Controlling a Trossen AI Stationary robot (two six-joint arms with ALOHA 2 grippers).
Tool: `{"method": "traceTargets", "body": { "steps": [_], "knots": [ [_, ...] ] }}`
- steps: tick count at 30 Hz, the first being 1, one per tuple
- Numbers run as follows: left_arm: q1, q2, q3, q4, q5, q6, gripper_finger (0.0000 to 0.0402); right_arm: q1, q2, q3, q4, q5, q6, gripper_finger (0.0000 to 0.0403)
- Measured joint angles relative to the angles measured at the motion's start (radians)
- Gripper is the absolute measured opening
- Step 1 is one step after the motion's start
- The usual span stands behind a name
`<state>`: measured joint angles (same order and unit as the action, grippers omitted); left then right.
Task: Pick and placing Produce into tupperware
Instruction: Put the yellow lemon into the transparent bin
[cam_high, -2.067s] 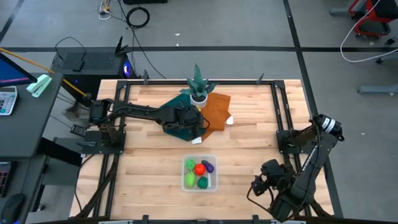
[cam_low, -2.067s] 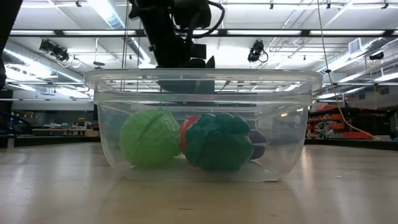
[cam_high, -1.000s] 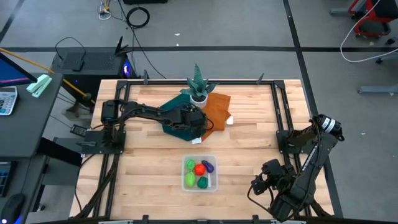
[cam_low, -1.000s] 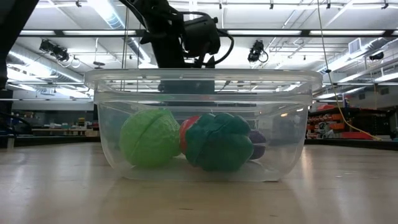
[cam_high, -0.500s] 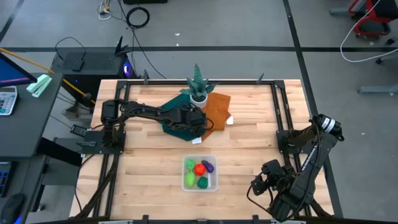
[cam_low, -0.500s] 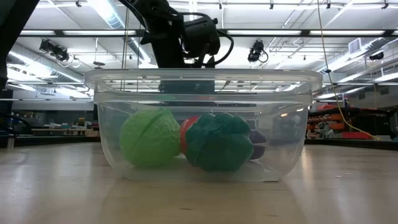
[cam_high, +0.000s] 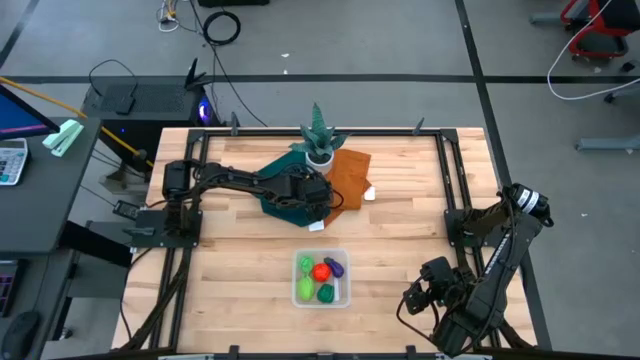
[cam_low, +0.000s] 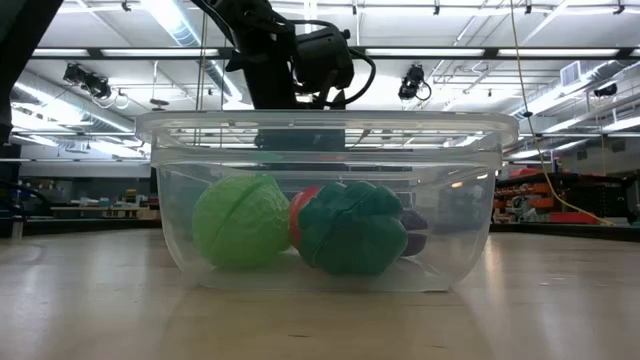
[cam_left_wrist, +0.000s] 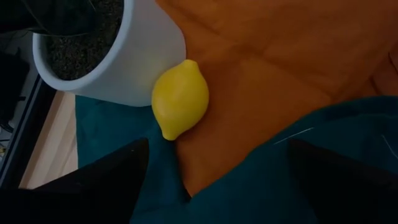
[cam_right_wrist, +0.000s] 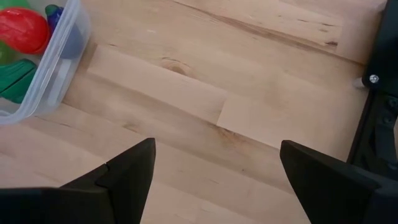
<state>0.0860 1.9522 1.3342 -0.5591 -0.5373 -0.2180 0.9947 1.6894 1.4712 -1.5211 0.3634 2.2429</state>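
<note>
Jaws of the left gripper (cam_left_wrist: 211, 186) stand apart, empty, over the teal cloth (cam_left_wrist: 348, 168) with the yellow lemon (cam_left_wrist: 180, 106) ahead between the fingers' line. Jaws of the right gripper (cam_right_wrist: 214, 180) stand apart too, idle at the table's near right corner.

The lemon lies on the orange cloth (cam_left_wrist: 286, 68), touching the white pot (cam_left_wrist: 124, 56) of the plant. The tupperware (cam_high: 321, 278) sits well apart, toward the table's near edge, already holding green, red and purple produce.

Judgement: the lemon looks a light, rigid, smooth toy, likely to slip. Grip across its widest middle, not the pointed ends. The pot alongside limits finger clearance, and the cloth may snag.
</note>
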Motion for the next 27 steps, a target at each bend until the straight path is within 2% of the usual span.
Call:
{"method": "traceTargets", "body": {
  "steps": [11,19,27],
  "knots": [
    [0.000,0.000,0.000,-0.006,0.001,-0.042,0.0385,0.000,0.000,0.000,0.000,0.000,-0.003,0.0309],
    [0.001,0.000,0.000,-0.010,-0.067,-0.078,0.0385,0.000,0.000,0.000,0.024,0.001,-0.003,0.0309],
    [0.002,0.000,0.000,-0.010,-0.060,-0.092,0.0397,0.000,0.000,0.000,0.057,-0.009,-0.003,0.0309]
  ]
}}
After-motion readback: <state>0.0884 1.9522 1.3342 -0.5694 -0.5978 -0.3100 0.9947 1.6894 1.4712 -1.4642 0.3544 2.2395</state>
